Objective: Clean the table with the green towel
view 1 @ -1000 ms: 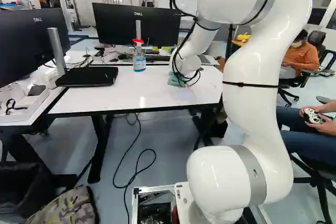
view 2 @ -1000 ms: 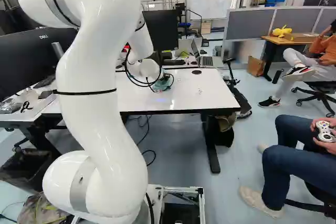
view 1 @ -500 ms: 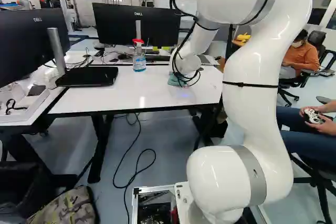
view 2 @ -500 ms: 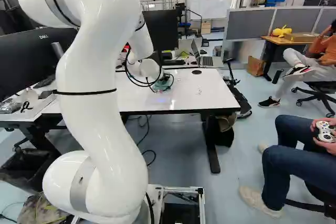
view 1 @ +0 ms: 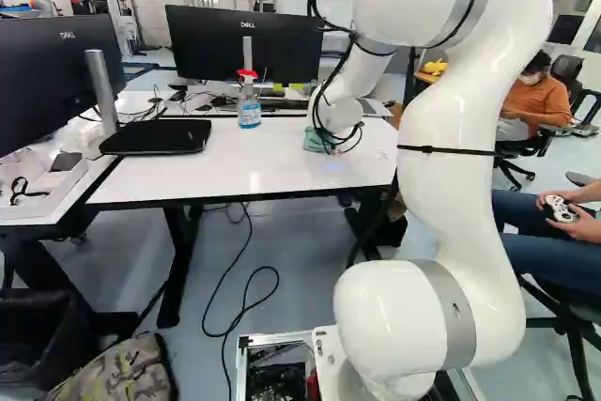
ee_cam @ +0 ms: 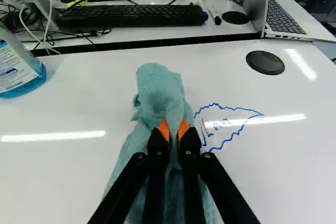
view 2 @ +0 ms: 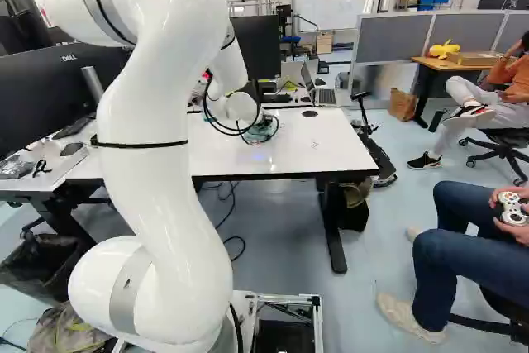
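Black two-finger gripper (ee_cam: 174, 129) clamps green cloth towel (ee_cam: 157, 90), upper-middle of right base view. Bunching might skip blue ink scribbles (ee_cam: 215, 104), tbh.

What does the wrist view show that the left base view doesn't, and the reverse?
Wrist view only: the gripper closed on the towel, with its orange pads; the blue loop reads plainly only there.
Left base view only: the patterned bag on the floor, the game controller in a person's hands.
Both: the towel, the table and the spray bottle, whose red top shows only in the left base view.
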Robot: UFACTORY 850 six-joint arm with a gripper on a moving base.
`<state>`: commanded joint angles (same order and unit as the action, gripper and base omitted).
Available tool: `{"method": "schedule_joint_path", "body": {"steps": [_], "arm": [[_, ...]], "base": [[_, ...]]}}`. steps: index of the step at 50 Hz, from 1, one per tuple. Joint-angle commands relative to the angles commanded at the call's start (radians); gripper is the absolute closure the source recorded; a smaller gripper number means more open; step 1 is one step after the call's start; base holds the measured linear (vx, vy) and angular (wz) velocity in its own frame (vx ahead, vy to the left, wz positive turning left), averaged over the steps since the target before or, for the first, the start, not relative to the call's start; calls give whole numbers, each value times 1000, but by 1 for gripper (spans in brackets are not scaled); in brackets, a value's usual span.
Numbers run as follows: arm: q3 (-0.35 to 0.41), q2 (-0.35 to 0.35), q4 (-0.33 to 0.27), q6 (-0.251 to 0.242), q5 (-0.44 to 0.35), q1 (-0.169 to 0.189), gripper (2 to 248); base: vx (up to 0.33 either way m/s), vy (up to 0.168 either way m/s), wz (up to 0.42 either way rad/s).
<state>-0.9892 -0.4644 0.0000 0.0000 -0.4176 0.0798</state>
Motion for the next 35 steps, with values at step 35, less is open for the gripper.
{"method": "schedule_joint_path", "body": {"steps": [35], "arm": [[-77, -58, 0, 0, 0, 92, 212]], "base": [[0, 0, 0]]}}
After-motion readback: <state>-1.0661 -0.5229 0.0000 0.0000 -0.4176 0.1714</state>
